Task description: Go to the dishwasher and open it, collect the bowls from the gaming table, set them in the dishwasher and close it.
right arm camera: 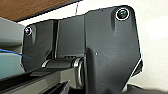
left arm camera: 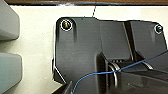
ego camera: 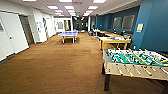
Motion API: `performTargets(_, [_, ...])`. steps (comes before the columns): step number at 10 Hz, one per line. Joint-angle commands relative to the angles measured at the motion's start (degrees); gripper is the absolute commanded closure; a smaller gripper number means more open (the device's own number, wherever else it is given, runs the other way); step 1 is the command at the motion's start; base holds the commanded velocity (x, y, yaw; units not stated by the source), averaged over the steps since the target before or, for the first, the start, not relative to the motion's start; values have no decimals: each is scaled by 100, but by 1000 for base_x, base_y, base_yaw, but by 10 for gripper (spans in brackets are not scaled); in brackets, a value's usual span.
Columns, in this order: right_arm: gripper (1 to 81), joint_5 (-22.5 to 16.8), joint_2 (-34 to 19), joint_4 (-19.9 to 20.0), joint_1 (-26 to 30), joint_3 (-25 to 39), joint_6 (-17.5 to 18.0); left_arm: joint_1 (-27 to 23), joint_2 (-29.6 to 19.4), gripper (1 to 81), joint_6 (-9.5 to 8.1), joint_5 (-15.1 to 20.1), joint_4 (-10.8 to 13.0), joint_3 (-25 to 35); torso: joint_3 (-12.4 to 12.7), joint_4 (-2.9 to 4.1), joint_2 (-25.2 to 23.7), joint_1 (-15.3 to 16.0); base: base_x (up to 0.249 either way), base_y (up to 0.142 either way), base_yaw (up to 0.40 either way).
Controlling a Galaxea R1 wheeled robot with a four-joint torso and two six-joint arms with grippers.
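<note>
The gaming table, with a white top and yellow sides and legs, stands at the right of a long carpeted room, some way ahead of me and beyond the green-field football table. Small things lie on its top, too blurred to tell as bowls. The dishwasher is out of view. Both wrist views look onto my own dark plate against a pale surface, with a blue cable crossing the left one.
A blue table-tennis table stands far ahead in the middle. White doors line the left wall and a blue wall runs along the right. Brown carpet stretches ahead. More tables sit farther back on the right.
</note>
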Motion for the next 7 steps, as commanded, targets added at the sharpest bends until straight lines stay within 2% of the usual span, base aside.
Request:
performTargets(1, [10,-327,45,-13,259,5,-11,-298,-24,10,12,309,-2,-11,0,0,0,3,0,0,0])
performTargets(7, [10,-318,98,-13,242,5,-11,-289,-24,10,21,309,33,-11,2,0,-5,3,108,0,0])
